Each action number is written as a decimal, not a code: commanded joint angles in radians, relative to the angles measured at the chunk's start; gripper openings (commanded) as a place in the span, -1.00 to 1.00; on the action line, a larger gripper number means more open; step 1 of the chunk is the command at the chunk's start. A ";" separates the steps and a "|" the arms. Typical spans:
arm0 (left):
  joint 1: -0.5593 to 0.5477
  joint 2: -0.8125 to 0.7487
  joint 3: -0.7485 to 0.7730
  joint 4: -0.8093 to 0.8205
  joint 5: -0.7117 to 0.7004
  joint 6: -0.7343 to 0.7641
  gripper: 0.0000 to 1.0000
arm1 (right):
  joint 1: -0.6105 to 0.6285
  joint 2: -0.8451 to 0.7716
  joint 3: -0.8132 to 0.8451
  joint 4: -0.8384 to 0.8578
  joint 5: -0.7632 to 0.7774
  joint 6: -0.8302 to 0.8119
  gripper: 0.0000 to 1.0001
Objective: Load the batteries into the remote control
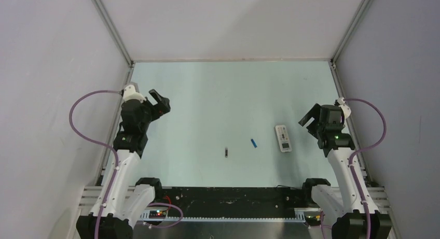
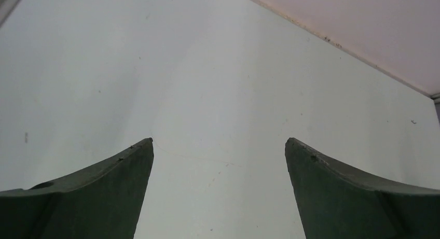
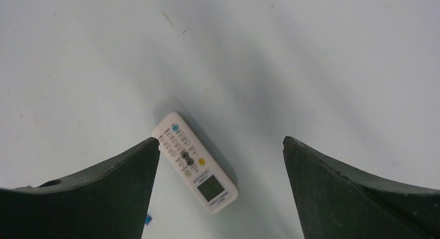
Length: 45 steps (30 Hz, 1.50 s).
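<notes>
While both arms hung over the surface (image 1: 223, 88), I had nothing in either grip. The left jaws stood spread wide with only bare surface between them. The right jaws were spread just as wide and empty.

The remote control (image 3: 194, 162) lay flat under the right jaws, inside their gap on the wrist view and slanted across it. It sat nearer one side than the other and touched neither. It was face up, with the buttons and the little screen showing, so I judged the battery bay was on the underside and the handset would need turning over before anything went in.

From above, the blue battery (image 1: 254, 143) lay just beside the remote control on the side away from the right jaws. The dark battery (image 1: 227, 152) lay a little further along, between the two sets of jaws and well apart from the left jaws. Both were lying down on the surface, loose, neither one loaded.

With the right arm (image 1: 332, 127) poised that close, I reckoned the remote control was its job, and the left arm (image 1: 137, 114) was parked back out of the way. I saw no cover piece.
</notes>
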<state>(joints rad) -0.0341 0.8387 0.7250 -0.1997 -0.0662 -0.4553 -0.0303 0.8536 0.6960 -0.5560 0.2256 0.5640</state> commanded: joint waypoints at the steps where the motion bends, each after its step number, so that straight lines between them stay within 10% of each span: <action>1: 0.009 -0.068 -0.029 -0.048 -0.001 -0.086 0.99 | -0.002 0.034 0.029 -0.008 -0.091 0.058 0.85; 13: 0.010 -0.255 -0.090 -0.120 0.137 -0.185 0.99 | 0.153 0.208 0.098 -0.080 -0.049 -0.008 0.94; 30: 0.021 -0.070 -0.053 -0.228 0.248 -0.239 0.99 | 0.364 0.517 0.207 -0.125 -0.025 -0.177 0.95; 45: 0.381 -0.068 -0.115 -0.260 0.440 -0.282 0.99 | 0.390 0.643 0.197 -0.146 -0.026 -0.164 0.77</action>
<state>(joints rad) 0.2825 0.7471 0.6147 -0.4534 0.2073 -0.7273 0.3454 1.4620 0.8688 -0.7013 0.2173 0.4206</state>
